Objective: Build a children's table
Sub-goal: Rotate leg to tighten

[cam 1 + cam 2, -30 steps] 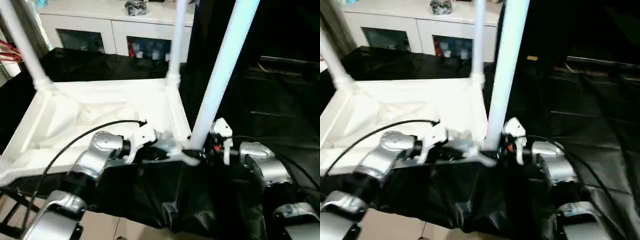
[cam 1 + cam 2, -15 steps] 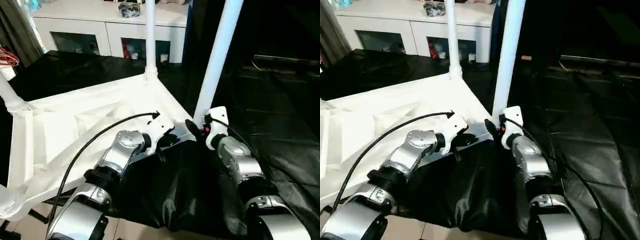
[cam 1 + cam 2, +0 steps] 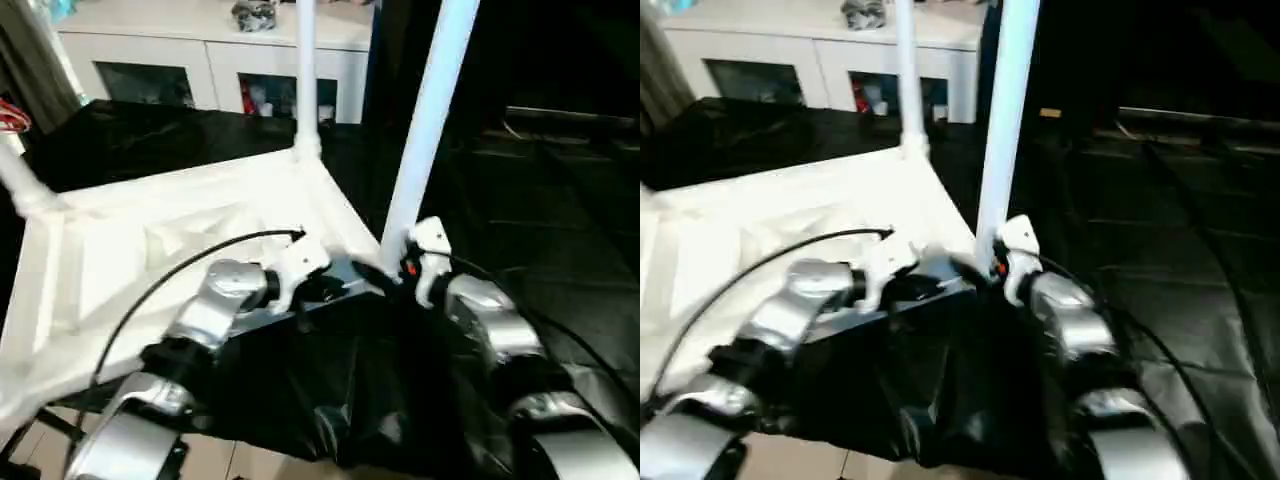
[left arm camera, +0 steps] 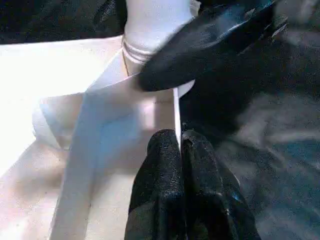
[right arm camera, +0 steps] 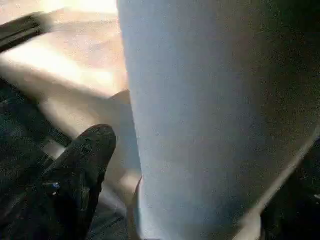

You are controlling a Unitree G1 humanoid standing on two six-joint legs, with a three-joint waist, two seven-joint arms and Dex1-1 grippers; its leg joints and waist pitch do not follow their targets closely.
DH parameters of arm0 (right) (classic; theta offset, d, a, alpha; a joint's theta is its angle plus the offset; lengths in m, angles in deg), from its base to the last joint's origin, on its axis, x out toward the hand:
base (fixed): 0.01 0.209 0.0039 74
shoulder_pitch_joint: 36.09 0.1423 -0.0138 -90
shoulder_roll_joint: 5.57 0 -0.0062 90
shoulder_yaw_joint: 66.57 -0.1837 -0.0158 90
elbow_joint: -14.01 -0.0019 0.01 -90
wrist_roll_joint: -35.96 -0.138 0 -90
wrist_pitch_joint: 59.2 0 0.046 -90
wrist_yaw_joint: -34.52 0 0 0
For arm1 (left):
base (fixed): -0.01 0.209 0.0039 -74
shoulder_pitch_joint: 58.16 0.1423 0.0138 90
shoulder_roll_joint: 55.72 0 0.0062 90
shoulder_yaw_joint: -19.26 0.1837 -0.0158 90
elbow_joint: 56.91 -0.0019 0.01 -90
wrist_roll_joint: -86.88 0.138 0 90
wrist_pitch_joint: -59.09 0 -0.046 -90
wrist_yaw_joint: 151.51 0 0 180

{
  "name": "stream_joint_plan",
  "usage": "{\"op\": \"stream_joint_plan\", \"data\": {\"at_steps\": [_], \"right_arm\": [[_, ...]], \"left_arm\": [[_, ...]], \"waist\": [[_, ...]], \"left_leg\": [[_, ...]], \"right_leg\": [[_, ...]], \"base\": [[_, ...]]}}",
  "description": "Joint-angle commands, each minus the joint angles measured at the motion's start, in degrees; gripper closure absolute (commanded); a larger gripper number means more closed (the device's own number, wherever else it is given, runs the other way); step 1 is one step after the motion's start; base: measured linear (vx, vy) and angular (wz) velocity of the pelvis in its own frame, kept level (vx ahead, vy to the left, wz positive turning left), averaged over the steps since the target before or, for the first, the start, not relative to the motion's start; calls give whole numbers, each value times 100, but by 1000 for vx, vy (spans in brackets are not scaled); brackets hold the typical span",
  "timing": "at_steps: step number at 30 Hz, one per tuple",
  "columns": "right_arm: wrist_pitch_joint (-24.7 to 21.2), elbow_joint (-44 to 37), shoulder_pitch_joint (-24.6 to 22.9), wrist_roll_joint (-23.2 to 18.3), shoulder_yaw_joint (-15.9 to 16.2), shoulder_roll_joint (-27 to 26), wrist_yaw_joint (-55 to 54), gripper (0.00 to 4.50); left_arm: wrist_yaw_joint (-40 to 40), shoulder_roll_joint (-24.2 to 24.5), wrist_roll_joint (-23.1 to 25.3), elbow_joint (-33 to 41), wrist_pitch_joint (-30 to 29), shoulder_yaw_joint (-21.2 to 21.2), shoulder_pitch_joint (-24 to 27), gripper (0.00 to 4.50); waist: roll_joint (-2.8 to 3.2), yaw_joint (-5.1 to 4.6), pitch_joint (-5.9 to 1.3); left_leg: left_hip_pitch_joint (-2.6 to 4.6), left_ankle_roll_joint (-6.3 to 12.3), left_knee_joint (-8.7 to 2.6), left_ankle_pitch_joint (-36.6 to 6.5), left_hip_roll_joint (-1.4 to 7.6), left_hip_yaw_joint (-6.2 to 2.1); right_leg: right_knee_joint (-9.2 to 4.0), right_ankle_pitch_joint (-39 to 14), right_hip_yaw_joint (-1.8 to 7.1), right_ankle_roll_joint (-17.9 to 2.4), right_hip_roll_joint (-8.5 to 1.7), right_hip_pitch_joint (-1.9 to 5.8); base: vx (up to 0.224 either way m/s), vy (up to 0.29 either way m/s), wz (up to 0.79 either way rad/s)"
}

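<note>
Both head views are soft with motion blur, worst on the silver forearms low in the pictures, and the dark cloth (image 3: 560,200) to the right swallows nearly all detail. The white tabletop (image 3: 150,250) glares bright and loses its ribbing, and in the left wrist view the same white burns out toward one side (the far edge can still be read there). The right wrist view is dim and unfocused, the near leg (image 5: 200,115) a smooth grey-blue blur with a warm glow behind it.
</note>
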Motion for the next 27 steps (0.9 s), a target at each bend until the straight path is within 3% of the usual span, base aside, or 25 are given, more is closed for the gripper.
{"op": "stream_joint_plan", "data": {"at_steps": [1,6,11,16,22,27], "right_arm": [[-41,-202,-54,-100,253,-37,490,41],[-168,-465,-234,-177,520,373,1468,41],[-248,-535,-258,-201,579,536,1864,92],[-280,-607,-312,-173,699,634,2047,130],[-326,-692,-394,-144,762,651,2194,183],[-345,-705,-443,-169,732,506,1948,193]], "left_arm": [[206,-105,-224,265,211,64,-35,450],[685,164,-332,401,153,66,39,450],[989,315,-435,549,99,98,142,450],[1143,368,-472,657,17,121,223,450],[1231,413,-505,755,-63,152,283,450],[1033,351,-414,676,-37,125,240,450]], "waist": [[-21,22,-397],[-24,89,-386],[-28,97,-389],[-46,108,-387],[-49,105,-373],[-42,103,-384]], "left_leg": [[65,552,-365,-1044,294,-102],[76,463,-371,-1213,291,-104],[76,397,-378,-1179,297,-113],[75,422,-375,-1087,297,-109],[75,394,-381,-1178,292,-111],[80,375,-378,-1151,295,-112]], "right_leg": [[-350,-975,303,-1465,-362,293],[-380,-1286,306,-1399,-373,294],[-376,-1326,308,-1387,-374,291],[-365,-1222,312,-1412,-377,294],[-392,-1454,310,-1338,-374,284],[-384,-1392,313,-1342,-373,277]], "base": [[0,0,0],[0,0,0],[0,0,0],[0,0,0],[0,0,0],[0,0,0]]}}
